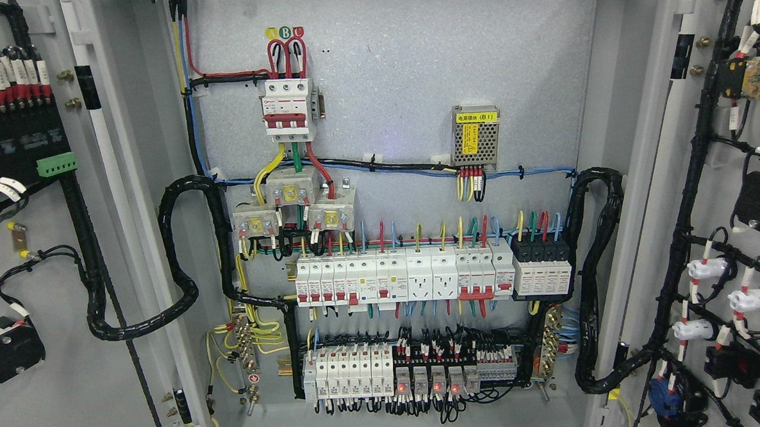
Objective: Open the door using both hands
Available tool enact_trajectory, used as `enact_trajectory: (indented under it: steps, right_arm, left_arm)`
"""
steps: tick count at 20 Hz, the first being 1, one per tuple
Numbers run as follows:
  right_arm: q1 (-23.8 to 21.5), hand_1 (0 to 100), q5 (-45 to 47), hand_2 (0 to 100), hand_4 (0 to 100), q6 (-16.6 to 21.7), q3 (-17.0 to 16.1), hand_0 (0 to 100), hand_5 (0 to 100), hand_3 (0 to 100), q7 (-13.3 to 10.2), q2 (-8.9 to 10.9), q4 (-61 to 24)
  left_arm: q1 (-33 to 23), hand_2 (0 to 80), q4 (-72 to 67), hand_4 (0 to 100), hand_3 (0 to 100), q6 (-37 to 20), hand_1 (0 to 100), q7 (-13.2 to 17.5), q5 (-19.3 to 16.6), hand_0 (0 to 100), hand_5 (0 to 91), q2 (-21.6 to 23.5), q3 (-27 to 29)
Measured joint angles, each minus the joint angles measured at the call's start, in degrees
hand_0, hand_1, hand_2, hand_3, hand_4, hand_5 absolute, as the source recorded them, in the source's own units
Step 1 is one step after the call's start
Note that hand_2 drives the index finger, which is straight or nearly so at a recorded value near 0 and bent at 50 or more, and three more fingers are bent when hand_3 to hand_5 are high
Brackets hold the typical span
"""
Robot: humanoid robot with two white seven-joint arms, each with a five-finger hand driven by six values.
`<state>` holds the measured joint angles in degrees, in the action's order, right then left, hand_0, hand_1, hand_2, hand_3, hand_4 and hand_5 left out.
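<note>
Grey cabinet backplate [412,77] exposed; left door [54,394], right door [714,366] swung wide.

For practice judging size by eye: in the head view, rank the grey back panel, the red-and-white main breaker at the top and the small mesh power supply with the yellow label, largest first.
1. Back panel
2. Main breaker
3. Power supply, only slightly smaller than the breaker.
</note>
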<state>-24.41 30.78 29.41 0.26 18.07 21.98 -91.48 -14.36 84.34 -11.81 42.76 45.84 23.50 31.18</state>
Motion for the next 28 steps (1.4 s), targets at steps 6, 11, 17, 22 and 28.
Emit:
enact_trajectory:
  steps: [6,11,17,22,28]
  right_arm:
    - [0.08,0,0.57,0,0,-0.03,-0.12,22,0,0,0.07,0.11,0.41]
    - [0.09,0,0.7,0,0,-0.04,-0.17,22,0,0,0.14,0.18,0.64]
    - [0.08,0,0.74,0,0,0.04,-0.74,22,0,0,1.01,0.21,0.79]
    - [0.09,0,0.76,0,0,0.25,-1.67,22,0,0,1.16,0.26,0.88]
    - [0.75,0,0.71,0,0,0.26,-2.34,22,0,0,1.18,0.26,0.95]
  left_arm:
    - [1.92,2.7,-2.89,4,3,0.55,0,0.44,1.0,30,0.0,1.94,0.16]
    - [2.92,2.7,-4.53,4,3,1.0,0,0.51,1.32,30,0.0,2.93,0.25]
    - [3.45,2.7,-5.55,4,3,1.28,0,0.54,1.46,30,0.0,3.62,0.42]
    - [3.67,2.7,-5.68,4,3,1.5,0,0.63,1.51,30,0.0,3.94,0.59]
    - [3.44,2.7,-4.23,4,3,2.32,0,0.62,1.51,30,0.0,4.13,0.74]
